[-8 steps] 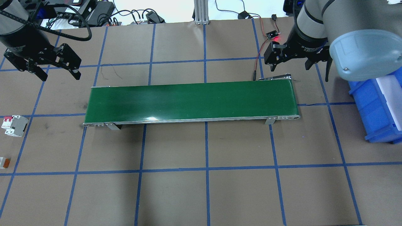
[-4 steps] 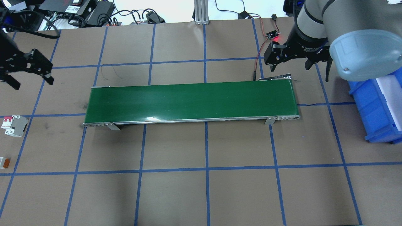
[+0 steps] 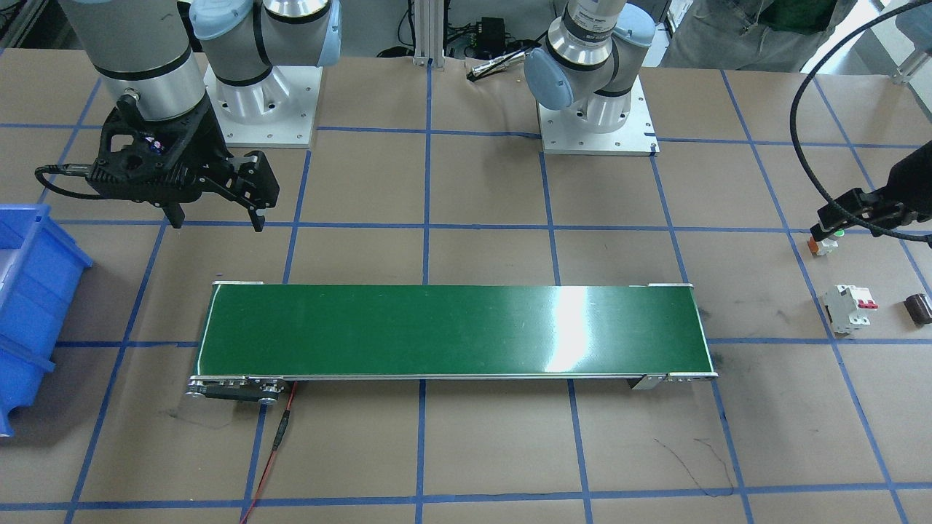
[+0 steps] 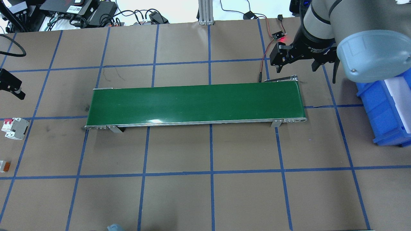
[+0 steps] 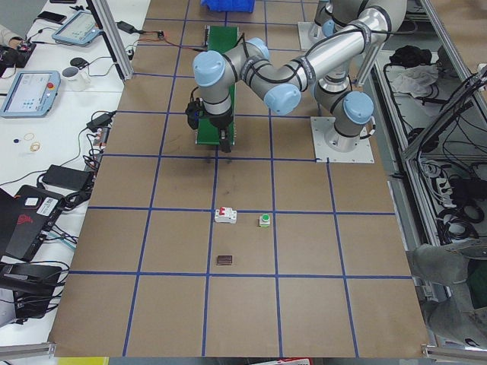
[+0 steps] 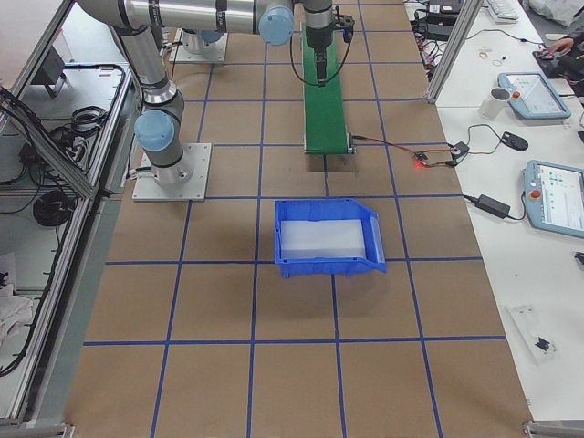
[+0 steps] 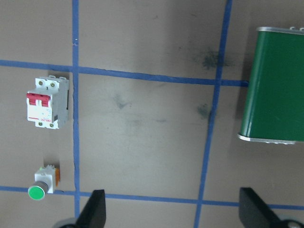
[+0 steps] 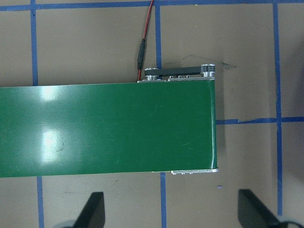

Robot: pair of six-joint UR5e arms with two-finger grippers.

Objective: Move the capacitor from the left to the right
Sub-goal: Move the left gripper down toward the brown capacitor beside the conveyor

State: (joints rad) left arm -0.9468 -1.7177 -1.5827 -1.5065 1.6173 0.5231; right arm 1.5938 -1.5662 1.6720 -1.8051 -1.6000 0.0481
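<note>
Capacitor only turns up in the front and left-end cams. It sits on the brown paper at the table's left end, just past the white breaker, not touching it. Overhead crops it off, and the left wrist cam catches just the breaker, green push button and conveyor belt end. Left gripper hangs with jaws wide apart, holding nothing. Right gripper is likewise, over the belt's right end. Breaker's print is too small to read. Bare paper surrounds the capacitor.
</note>
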